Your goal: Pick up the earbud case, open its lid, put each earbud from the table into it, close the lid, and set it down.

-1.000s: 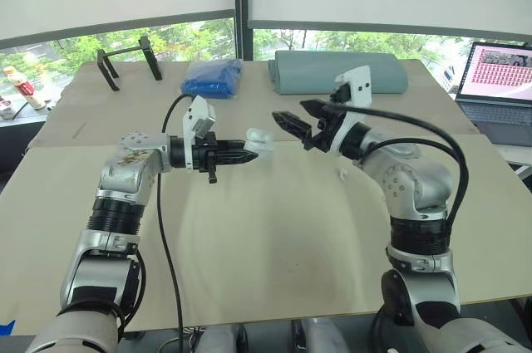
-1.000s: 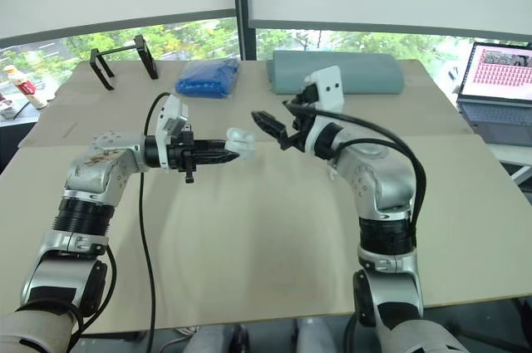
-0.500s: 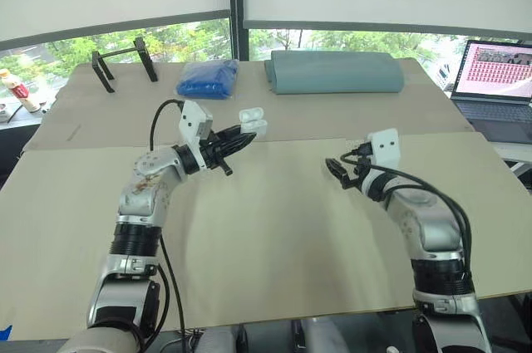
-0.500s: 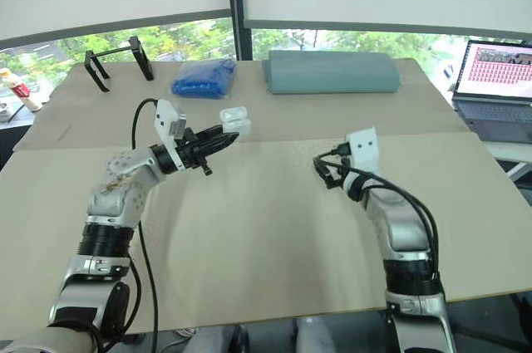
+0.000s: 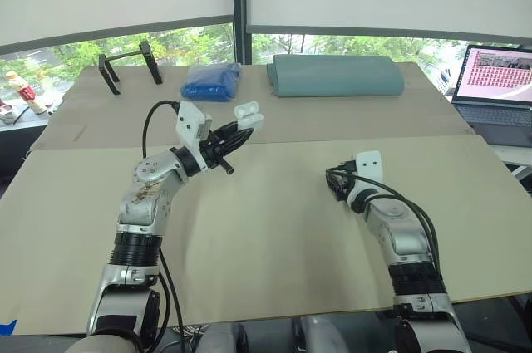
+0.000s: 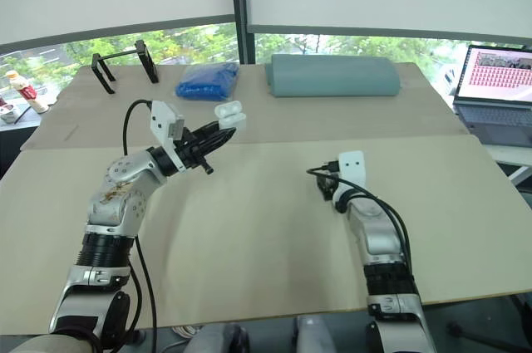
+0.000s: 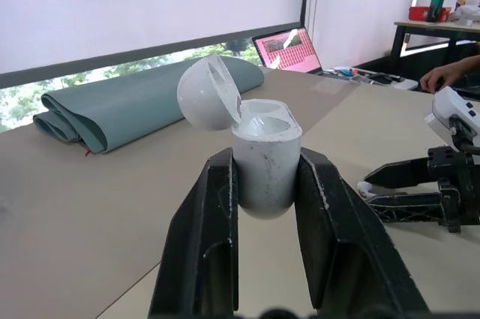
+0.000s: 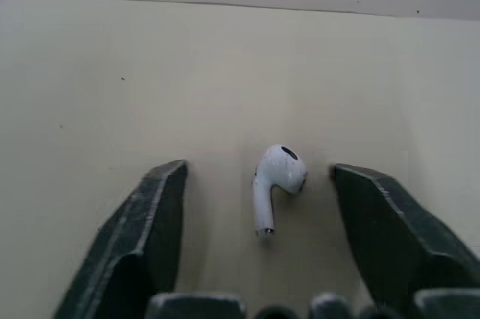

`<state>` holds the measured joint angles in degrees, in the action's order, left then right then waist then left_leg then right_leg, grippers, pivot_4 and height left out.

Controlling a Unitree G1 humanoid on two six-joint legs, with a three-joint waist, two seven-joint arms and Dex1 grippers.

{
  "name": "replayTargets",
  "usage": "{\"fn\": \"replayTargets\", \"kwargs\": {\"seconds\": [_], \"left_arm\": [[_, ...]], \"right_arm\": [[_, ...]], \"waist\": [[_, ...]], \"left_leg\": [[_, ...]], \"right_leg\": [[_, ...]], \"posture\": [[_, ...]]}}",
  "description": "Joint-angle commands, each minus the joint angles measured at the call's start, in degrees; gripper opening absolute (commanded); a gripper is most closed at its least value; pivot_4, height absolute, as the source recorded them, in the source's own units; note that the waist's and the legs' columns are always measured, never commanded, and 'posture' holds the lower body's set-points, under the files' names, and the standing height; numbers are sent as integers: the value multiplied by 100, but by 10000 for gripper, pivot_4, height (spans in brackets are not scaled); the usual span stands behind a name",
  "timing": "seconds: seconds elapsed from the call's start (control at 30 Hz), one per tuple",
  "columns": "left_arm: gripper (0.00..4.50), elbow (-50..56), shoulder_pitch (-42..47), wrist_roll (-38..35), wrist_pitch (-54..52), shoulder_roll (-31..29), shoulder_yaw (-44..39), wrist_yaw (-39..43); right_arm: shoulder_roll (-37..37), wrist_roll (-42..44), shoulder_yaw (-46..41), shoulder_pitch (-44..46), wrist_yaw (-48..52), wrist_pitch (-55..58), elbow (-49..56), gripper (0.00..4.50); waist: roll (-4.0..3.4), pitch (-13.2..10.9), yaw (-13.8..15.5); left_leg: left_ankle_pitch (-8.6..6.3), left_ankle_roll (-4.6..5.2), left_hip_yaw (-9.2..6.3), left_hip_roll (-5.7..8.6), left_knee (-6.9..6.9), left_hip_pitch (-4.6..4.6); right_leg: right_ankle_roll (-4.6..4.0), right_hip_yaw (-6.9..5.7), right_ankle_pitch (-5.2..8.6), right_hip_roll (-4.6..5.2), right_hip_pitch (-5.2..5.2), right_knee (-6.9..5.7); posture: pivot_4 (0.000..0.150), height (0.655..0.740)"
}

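Note:
My left gripper (image 5: pixel 235 133) is raised above the table's left middle, shut on the white earbud case (image 5: pixel 248 115). The case (image 7: pixel 262 157) stands upright between the fingers with its lid (image 7: pixel 211 94) hinged open. My right gripper (image 5: pixel 335 184) is down at the table surface to the right of centre. Its fingers are open, and a white earbud (image 8: pixel 277 184) lies on the tan tabletop between them, touching neither finger. From the left wrist view the right gripper (image 7: pixel 397 184) is low on the table with the earbud (image 7: pixel 365 188) at its tips.
Along the far edge lie a rolled teal mat (image 5: pixel 335 75), a blue bag (image 5: pixel 211 81) and a black stand (image 5: pixel 129 61). A laptop (image 5: pixel 500 79) sits on a table at the right. A person's hand (image 7: pixel 442 75) is near the right edge of the work table.
My right gripper left the raised case, dropped to the table at the right and now straddles the earbud. The left gripper tilted the open case upward and stayed shut on it.

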<state>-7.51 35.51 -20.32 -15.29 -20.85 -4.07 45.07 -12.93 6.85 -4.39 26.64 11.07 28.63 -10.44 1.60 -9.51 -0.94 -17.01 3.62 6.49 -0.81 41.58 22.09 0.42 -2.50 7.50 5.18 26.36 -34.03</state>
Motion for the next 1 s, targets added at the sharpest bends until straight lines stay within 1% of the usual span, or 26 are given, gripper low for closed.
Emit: {"fn": "replayTargets", "kwargs": {"seconds": [0.03,0.17,0.2,0.27,0.4,0.43,0.47,0.53,0.57,0.6,0.63,0.67,0.7,0.73,0.8,0.83,0.9,0.97,1.0], "left_arm": [[5573,236,30,-73,34,-45,-81,-73],[5573,257,-2,-91,30,-35,-69,-115],[5573,267,-20,-97,29,-30,-70,-124],[5573,295,-55,-102,28,-11,-69,-157],[5573,338,-130,-99,79,43,-95,-275],[5573,351,-166,-94,109,62,-112,-323],[5573,355,-228,-82,178,73,-140,-359],[5573,351,-356,12,451,114,-183,-470],[5573,349,-403,75,602,144,-188,-546],[5573,338,-462,131,762,178,-178,-608],[5573,335,-502,166,863,204,-161,-652],[5573,352,-545,172,929,274,-164,-736],[5573,374,-574,173,964,327,-158,-802],[5573,438,-641,201,1001,390,-118,-862],[5573,567,-753,249,1037,483,-44,-948],[5573,678,-840,227,1013,534,-28,-997],[5573,837,-954,202,969,581,-9,-1069],[5573,941,-1018,192,932,567,-6,-1114],[5573,975,-1035,184,916,555,-6,-1129]], "right_arm": [[31,12,-51,80,-30,-87,-104,18652],[24,72,-115,46,8,-20,-59,4873],[-11,102,-133,13,57,18,25,3297],[-149,195,-184,-52,210,167,277,3287],[-847,531,-218,-129,938,809,1060,3287],[-1176,729,-243,-151,1286,1088,1358,3287],[-1703,992,-234,-204,1845,1427,1735,3287],[-2988,1473,-212,-508,3093,1952,2372,3287],[-3576,1645,-219,-720,3630,2067,2547,3287],[-4269,1743,-251,-1123,4273,2033,2659,3287],[-4728,1813,-281,-1407,4685,1978,2707,3287],[-5185,1788,-342,-1838,5082,1800,2711,3287],[-5467,1769,-396,-2131,5322,1654,2693,3287],[-5737,1564,-478,-2581,5564,1239,2547,3287],[-6050,1231,-612,-3194,5862,541,2219,3287],[-6164,948,-584,-3390,5901,0,1815,3287],[-6261,505,-464,-3475,5885,-917,1116,3287],[-6274,55,-247,-3303,5816,-1868,461,3287],[-6253,-82,-171,-3205,5810,-2173,224,3287]], "waist": [[0,0,-1],[0,0,-1],[0,0,-2],[0,0,-2],[-1,-1,26],[-1,-1,30],[-3,-2,29],[-23,-8,70],[-23,-8,84],[-19,-6,95],[-18,-5,141],[-4,2,148],[-2,5,166],[0,5,164],[0,5,169],[0,5,164],[0,4,139],[2,3,123],[2,3,121]], "left_leg": [[0,0,0,0,0,-1],[0,0,0,-1,-2,-4],[0,0,0,-1,-4,-5],[1,-2,0,-1,-11,-7],[3,-5,-1,1,-25,-4],[2,-3,0,1,-26,-3],[-1,2,-1,1,-25,-1],[-13,22,-3,5,-23,8],[-18,29,-2,10,-24,5],[-29,49,-3,10,-25,5],[-35,56,-4,8,-30,0],[-38,59,-10,8,-31,2],[-38,58,-11,6,-45,-7],[-39,56,-13,3,-50,-5],[-38,56,-9,6,-54,-5],[-38,54,-6,8,-52,-6],[-37,54,8,9,-37,-6],[-40,58,17,9,-24,-6],[-51,79,19,9,-20,-8]], "right_leg": [[0,0,0,0,-1,0],[1,0,1,-1,-1,0],[1,0,1,0,-1,0],[1,0,1,0,-1,0],[1,-1,1,2,0,0],[1,-1,1,3,0,0],[2,-1,1,2,0,1],[7,-3,4,10,1,6],[14,-2,8,15,1,7],[21,-3,14,17,0,7],[24,-5,17,15,-4,18],[26,-14,20,15,-7,47],[26,-16,20,11,-14,56],[25,-20,19,9,-20,75],[25,-17,17,11,-22,85],[26,-13,17,13,-23,85],[33,4,12,13,-23,85],[58,14,16,12,-22,86],[64,16,21,11,-23,88]], "posture": [[1500,7400],[1500,7400],[1500,7400],[1500,7400],[1500,7400],[1500,7400],[1500,7400],[1500,7400],[1500,7400],[1500,7400],[1500,7400],[1500,7400],[1500,7400],[1500,7400],[1500,7400],[1500,7400],[1500,7400],[1500,7400],[1500,7400]]}}
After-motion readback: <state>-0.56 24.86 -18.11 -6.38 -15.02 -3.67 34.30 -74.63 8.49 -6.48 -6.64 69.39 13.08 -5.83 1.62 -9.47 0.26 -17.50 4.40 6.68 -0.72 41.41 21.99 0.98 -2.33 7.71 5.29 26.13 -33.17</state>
